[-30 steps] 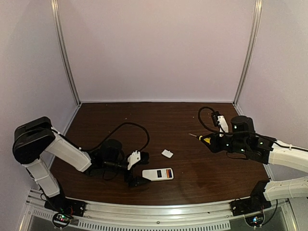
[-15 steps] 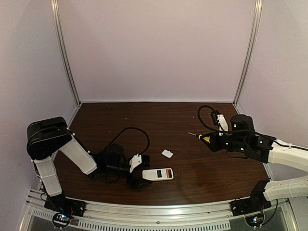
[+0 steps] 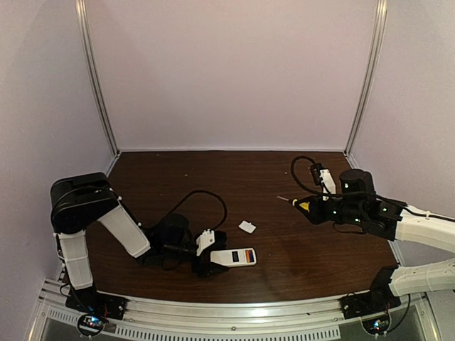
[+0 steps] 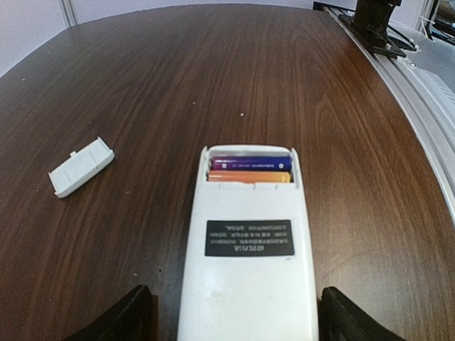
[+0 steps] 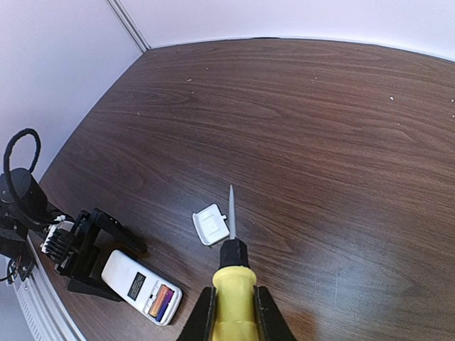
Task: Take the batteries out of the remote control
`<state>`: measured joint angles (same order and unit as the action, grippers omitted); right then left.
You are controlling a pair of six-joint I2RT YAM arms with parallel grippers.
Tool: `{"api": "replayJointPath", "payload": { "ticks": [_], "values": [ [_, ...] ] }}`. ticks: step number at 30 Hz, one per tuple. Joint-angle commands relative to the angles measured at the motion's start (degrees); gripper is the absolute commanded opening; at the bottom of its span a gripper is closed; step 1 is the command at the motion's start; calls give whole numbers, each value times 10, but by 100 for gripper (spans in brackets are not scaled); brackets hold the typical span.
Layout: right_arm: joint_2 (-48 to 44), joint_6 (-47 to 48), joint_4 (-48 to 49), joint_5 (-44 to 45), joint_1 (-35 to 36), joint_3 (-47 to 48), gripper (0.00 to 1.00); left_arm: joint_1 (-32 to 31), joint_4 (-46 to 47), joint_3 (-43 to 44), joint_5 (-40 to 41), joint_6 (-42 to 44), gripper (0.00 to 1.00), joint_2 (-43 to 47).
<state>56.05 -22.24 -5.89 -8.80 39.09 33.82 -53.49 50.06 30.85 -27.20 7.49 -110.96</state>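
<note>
Remote (image 4: 249, 249), batteries (image 4: 250, 169) inside, lies btwn wide-open left hand (image 4: 238, 318), untouched; right hand (image 5: 231, 312) clamps screwdriver (image 5: 233, 273).

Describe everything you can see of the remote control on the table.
The remote control is a flat white slab, plastic by its look, with rounded corners. It lies flat on the dark wooden table, back side up, showing a black label with white print. The battery bay at one end is uncovered, with two batteries side by side, one blue-purple, one orange. The open left claw straddles its other end.
</note>
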Motion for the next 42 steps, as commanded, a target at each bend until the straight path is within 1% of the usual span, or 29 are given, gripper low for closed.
{"api": "replayJointPath", "payload": {
  "ticks": [1,3,5,8,14,20,23,28,30,35,39,42],
  "values": [
    [1,1,7,-1,-5,12,0,-4,0,14,3,18,82,-19],
    [0,2,7,0,-5,11,0,-5,-4,18,0,21,81,-22],
    [0,2,7,1,-5,10,0,-4,-7,23,-3,26,77,-26],
    [1,1,7,0,-5,11,0,-5,-14,30,-5,32,68,-28],
    [-1,3,5,2,-5,11,0,-4,-37,45,-7,44,46,-17],
    [-4,9,1,3,-6,16,0,-5,-93,60,6,66,34,36],
    [-3,14,0,2,-6,21,0,-4,-144,71,28,92,29,73],
    [-1,28,3,-3,-7,29,0,-7,-232,102,87,156,27,136],
    [-2,35,4,-4,-7,32,0,-9,-258,114,111,170,19,157],
    [-5,50,7,-7,-8,37,0,-9,-316,143,142,196,10,203],
    [-4,59,9,-12,-8,44,0,-9,-371,172,175,215,0,233],
    [-4,64,17,-18,-9,43,0,-10,-418,191,209,234,0,259]
  ]
}}
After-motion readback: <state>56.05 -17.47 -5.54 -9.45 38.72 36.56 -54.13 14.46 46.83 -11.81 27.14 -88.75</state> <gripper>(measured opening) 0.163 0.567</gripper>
